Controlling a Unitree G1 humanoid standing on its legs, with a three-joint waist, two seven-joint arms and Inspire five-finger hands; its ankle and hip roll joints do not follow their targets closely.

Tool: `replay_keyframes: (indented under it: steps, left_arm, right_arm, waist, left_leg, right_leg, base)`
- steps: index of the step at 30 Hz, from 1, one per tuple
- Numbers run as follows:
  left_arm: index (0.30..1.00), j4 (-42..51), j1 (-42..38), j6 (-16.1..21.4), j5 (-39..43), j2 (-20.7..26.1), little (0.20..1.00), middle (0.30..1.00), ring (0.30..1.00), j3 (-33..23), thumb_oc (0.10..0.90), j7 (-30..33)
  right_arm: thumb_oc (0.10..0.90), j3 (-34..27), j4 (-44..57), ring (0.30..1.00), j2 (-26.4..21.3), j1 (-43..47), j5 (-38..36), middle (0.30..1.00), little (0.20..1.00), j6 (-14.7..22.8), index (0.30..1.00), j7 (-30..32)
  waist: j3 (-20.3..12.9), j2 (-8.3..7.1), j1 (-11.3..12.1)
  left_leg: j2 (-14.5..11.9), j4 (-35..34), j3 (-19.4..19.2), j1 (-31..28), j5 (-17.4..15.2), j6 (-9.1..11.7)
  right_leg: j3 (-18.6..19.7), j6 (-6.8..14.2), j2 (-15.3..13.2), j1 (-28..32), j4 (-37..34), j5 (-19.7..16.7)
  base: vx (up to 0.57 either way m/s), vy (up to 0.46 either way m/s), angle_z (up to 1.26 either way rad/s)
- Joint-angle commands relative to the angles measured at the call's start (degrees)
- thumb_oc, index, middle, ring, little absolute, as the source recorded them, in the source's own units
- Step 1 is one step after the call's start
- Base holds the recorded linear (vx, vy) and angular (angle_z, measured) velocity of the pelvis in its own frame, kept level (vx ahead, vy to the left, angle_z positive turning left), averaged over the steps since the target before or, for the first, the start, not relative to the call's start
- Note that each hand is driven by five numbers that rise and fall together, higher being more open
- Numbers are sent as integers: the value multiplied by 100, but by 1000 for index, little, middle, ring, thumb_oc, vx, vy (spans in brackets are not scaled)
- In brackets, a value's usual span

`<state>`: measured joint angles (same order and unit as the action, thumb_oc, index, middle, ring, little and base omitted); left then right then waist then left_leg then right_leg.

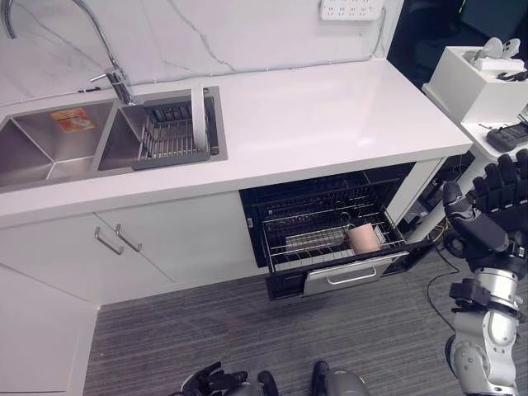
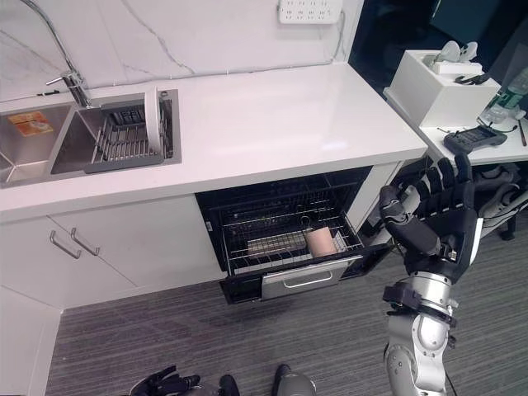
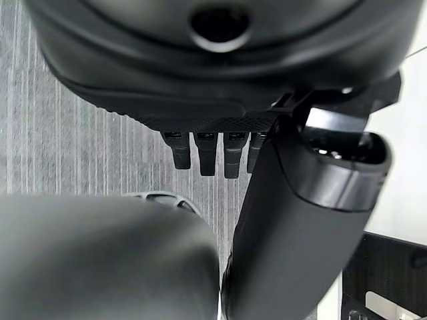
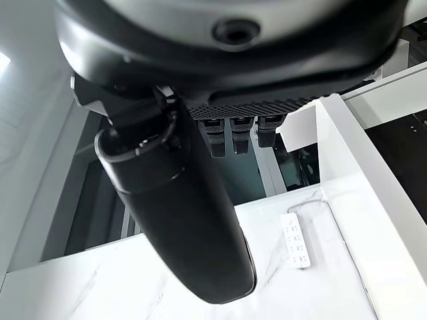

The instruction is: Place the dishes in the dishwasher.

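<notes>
The dishwasher drawer stands pulled out below the white counter, its wire rack exposed. A pink cup lies in the rack's right part, with a flat grey item beside it. A white plate stands on edge in the dark dish rack set in the sink's right basin. My right hand is raised to the right of the drawer, fingers straight and spread, holding nothing. My left hand hangs low over the floor, relaxed and empty.
A faucet rises behind the sink, and an orange item lies in the left basin. To the right, a side table holds a white box and a black device. Grey floor lies before the cabinets.
</notes>
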<state>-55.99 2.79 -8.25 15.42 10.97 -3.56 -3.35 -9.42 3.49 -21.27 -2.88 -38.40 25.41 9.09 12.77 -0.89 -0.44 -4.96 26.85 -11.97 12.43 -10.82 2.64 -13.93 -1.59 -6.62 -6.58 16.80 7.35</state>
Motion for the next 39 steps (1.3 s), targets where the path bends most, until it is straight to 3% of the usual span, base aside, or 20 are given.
replay_keyframes:
  steps: [1,4,6,11,12,13,16,19,20,23,25,27,29,31,33,35,36,37,39]
  left_arm:
    - [900,-568,374,-755,-370,29,900,900,900,495,800,87]
    - [900,-858,279,-803,-500,19,900,900,900,489,800,-33]
    - [900,-1164,259,-733,-462,53,900,900,900,543,800,-220]
    - [900,-1403,333,-902,-262,82,900,900,900,501,800,-473]
    - [900,-858,-295,-1378,1148,96,900,900,900,864,800,-663]
    - [900,-906,-265,-1370,1199,21,900,900,900,771,800,-636]
    - [900,-896,-192,-1258,970,-36,900,900,900,622,800,-683]
    - [900,-850,-134,-1154,1185,-69,900,900,900,666,800,-772]
    - [900,-796,-100,-1167,1517,-112,900,900,900,578,800,-725]
    - [900,-808,-65,-1181,1602,-113,900,900,900,480,800,-696]
    - [900,-1023,6,-1129,1540,-120,900,900,900,297,800,-823]
    - [900,-1112,-14,-1093,1363,-112,900,900,900,247,800,-903]
    - [900,-1261,-109,-915,1063,-53,900,900,900,250,800,-909]
    - [900,-1284,-193,-980,1258,8,900,900,900,261,800,-903]
    - [900,-1227,-327,-1087,1222,49,900,900,900,264,800,-847]
    - [900,-1155,-388,-1086,1121,66,900,900,900,360,800,-836]
    - [900,-1115,-356,-1102,1138,83,900,900,900,391,800,-809]
    - [900,-1096,-330,-1107,1175,95,900,900,900,399,800,-774]
    - [900,-1079,-205,-1171,1399,193,900,900,900,349,800,-545]
  right_arm:
    - [800,-192,748,900,-393,679,162,900,900,460,900,-193]
    - [800,-141,745,900,-388,645,101,900,900,381,900,-283]
    - [800,-96,747,900,-406,665,-7,900,900,171,900,-455]
    - [800,-49,702,900,-422,671,-88,900,900,55,900,-736]
    - [800,1070,-46,900,-413,1093,-821,900,900,-481,900,-2167]
    - [800,1048,-35,900,-404,1097,-954,900,900,-532,900,-2226]
    - [800,970,63,900,-357,1015,-839,900,900,-513,900,-2171]
    - [800,971,76,900,-448,1090,-549,900,900,-543,900,-1853]
    - [800,990,76,900,-464,1143,-212,900,900,-505,900,-1777]
    - [800,965,132,900,-486,1139,45,900,900,-530,900,-1624]
    - [800,854,271,900,-572,1058,146,900,900,-641,900,-1398]
    - [800,783,285,900,-613,997,135,900,900,-636,900,-1323]
    - [800,580,293,900,-729,902,89,900,900,-575,900,-1197]
    - [800,498,317,900,-749,860,6,900,900,-616,900,-1093]
    - [800,375,230,900,-698,798,-419,900,900,-517,900,-1004]
    - [800,190,185,900,-580,660,-363,900,900,-341,900,-1032]
    - [800,119,212,900,-545,613,-335,900,900,-284,900,-1077]
    - [800,91,223,900,-539,605,-359,900,900,-272,900,-1110]
    - [800,-3,238,900,-543,656,-602,900,900,-232,900,-1216]
  waist:
    - [49,96,4]
    - [-14,98,-15]
    - [-88,125,-16]
    - [-128,120,-5]
    - [-354,-1,-173]
    - [-372,-19,-143]
    - [-361,-74,-90]
    - [-231,-103,-11]
    - [-153,-18,33]
    - [-125,53,57]
    - [-107,131,73]
    - [-105,139,63]
    - [-138,153,30]
    - [-157,114,5]
    - [-198,62,7]
    - [-195,22,-7]
    - [-166,61,-4]
    - [-150,77,4]
    - [-81,142,7]
  left_leg:
    - [-182,-966,-287,-228,391,65]
    - [-258,-966,-289,-108,415,90]
    - [-343,-966,-516,16,516,53]
    - [-307,-966,-617,-6,452,-31]
    - [235,-966,510,-753,-102,-301]
    - [287,-966,535,-808,-123,-313]
    - [349,-966,395,-977,-116,-337]
    - [195,-966,179,-996,77,-245]
    - [-7,-966,269,-831,201,-107]
    - [-220,-966,391,-670,343,31]
    - [-678,-966,572,-267,615,255]
    - [-799,-966,585,-150,690,300]
    - [-971,-966,421,-36,721,307]
    - [-864,-966,288,-134,608,253]
    - [-582,-966,274,-167,520,94]
    - [-332,-966,141,-290,346,-142]
    - [-278,-966,43,-394,260,-224]
    - [-275,-966,-12,-435,236,-248]
    - [-290,-966,-197,-582,91,-345]
  right_leg:
    - [-275,601,171,831,39,657]
    - [-270,631,108,863,39,704]
    - [-341,636,67,870,39,725]
    - [-338,662,46,902,39,753]
    - [381,790,104,92,39,34]
    - [376,753,124,170,39,95]
    - [177,688,59,339,39,165]
    - [-38,575,-78,496,39,233]
    - [-77,582,-82,557,39,278]
    - [-105,614,-90,633,39,330]
    - [-170,653,-173,877,39,486]
    - [-181,670,-225,962,39,537]
    - [-244,835,-503,1142,39,581]
    - [-251,959,-701,1237,39,572]
    - [-175,1053,-852,1285,39,467]
    - [-307,1046,-987,1370,39,-138]
    - [-496,1034,-1011,1387,39,-507]
    - [-570,1028,-1022,1354,123,-572]
    - [-709,995,-772,952,547,-502]
  base:
    - [116,152,-33]
    - [47,96,6]
    - [-7,123,-8]
    - [36,48,-17]
    - [139,-88,-10]
    - [175,-126,-22]
    - [193,-121,-11]
    - [148,44,47]
    - [116,174,35]
    - [173,250,20]
    - [384,498,23]
    - [248,321,18]
    - [364,560,28]
    - [296,448,9]
    - [253,386,12]
    - [270,422,14]
    - [175,313,20]
    - [164,383,1]
    - [86,241,-45]
